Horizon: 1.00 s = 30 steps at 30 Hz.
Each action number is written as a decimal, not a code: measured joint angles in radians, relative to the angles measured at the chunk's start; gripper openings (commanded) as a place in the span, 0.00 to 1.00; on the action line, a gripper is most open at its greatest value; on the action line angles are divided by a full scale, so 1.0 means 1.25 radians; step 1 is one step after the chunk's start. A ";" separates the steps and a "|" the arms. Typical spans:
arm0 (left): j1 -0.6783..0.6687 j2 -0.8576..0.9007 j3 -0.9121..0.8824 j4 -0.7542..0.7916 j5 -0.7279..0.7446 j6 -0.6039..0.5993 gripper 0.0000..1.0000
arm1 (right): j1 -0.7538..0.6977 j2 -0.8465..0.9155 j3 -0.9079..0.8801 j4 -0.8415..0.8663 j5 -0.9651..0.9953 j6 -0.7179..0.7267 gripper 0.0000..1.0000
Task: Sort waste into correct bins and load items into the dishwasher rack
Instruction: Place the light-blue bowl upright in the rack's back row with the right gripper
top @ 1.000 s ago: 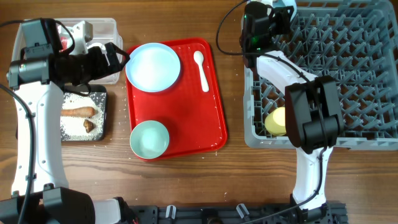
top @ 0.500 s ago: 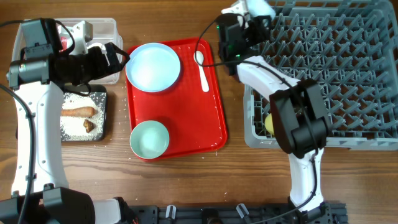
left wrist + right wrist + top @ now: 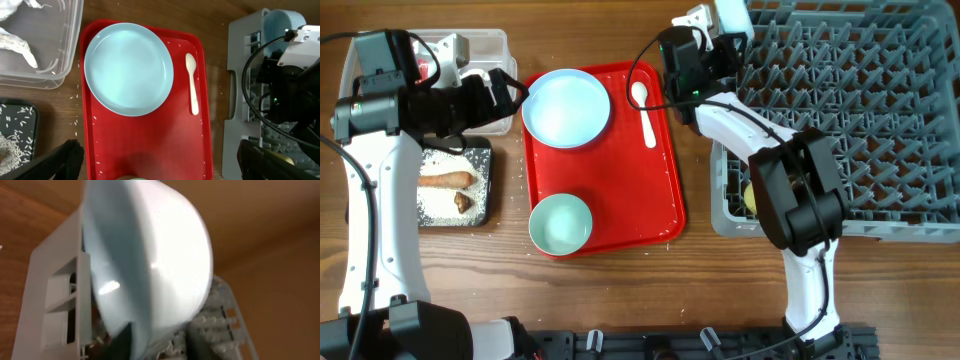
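Note:
My right gripper is partly open at the rim of the light blue bowl, which is on edge over the far left corner of the grey dishwasher rack. The bowl also shows in the left wrist view. A yellow cup lies in the rack, half hidden by my right arm. My left gripper is open and empty near the red tray. The tray holds the light blue plate, the white spoon and the pale green bowl.
The clear tub at the far left holds crumpled white paper. The black tray in front of it holds rice, the brown stick and the brown lump. Rice grains lie scattered on the red tray.
My right gripper has moved left with the light blue bowl, from further inside the rack to its far left corner. The left arm has not moved.

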 measured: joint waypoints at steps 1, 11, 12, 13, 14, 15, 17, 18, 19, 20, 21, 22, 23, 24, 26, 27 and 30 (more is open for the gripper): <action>0.000 0.000 0.000 0.000 0.000 0.000 1.00 | -0.004 -0.006 0.000 0.000 -0.006 0.013 0.13; 0.000 0.000 0.000 0.000 0.000 0.000 1.00 | -0.077 -0.094 0.000 0.021 0.011 0.016 0.04; 0.000 0.000 0.000 0.000 0.000 0.000 1.00 | -0.082 -0.094 0.000 0.026 0.020 0.016 0.04; 0.000 0.000 0.000 0.000 0.000 0.000 1.00 | -0.084 -0.094 0.000 0.025 0.026 0.016 0.04; 0.000 0.000 0.000 0.000 0.000 0.000 1.00 | -0.084 -0.094 0.000 0.025 0.027 0.016 0.04; 0.000 0.000 0.000 0.000 0.000 0.000 1.00 | -0.084 -0.094 0.000 0.025 0.029 0.016 0.04; 0.000 0.000 0.000 0.000 0.000 0.000 1.00 | -0.084 -0.094 0.000 0.025 0.029 0.017 0.05; 0.000 0.000 0.000 0.000 0.000 0.000 1.00 | -0.084 -0.094 0.000 0.025 0.029 0.017 0.09; 0.000 0.000 0.000 0.000 0.000 0.000 1.00 | -0.084 -0.094 0.000 0.024 0.029 0.022 0.17; 0.000 0.000 0.000 0.000 0.000 0.000 1.00 | -0.084 -0.094 0.000 0.023 0.030 0.042 0.30; 0.000 0.000 0.000 0.000 0.000 0.000 1.00 | -0.084 -0.094 0.000 0.012 0.032 0.071 0.41; 0.000 0.000 0.000 -0.001 0.000 0.000 1.00 | -0.084 -0.096 0.000 -0.023 0.026 0.113 0.62; 0.000 0.000 0.000 -0.001 0.000 0.000 1.00 | -0.084 -0.105 -0.002 -0.089 -0.003 0.166 0.94; 0.000 0.000 0.000 0.000 -0.001 0.000 1.00 | -0.084 -0.121 -0.003 -0.151 -0.060 0.226 1.00; 0.000 0.000 0.000 0.000 0.000 0.000 1.00 | -0.087 -0.179 -0.010 -0.266 -0.240 0.330 1.00; 0.000 0.000 0.000 0.000 0.000 0.000 1.00 | -0.095 -0.239 -0.011 -0.322 -0.395 0.388 1.00; 0.000 0.000 0.000 0.000 0.000 0.000 1.00 | -0.119 -0.384 -0.011 -0.365 -0.606 0.485 0.92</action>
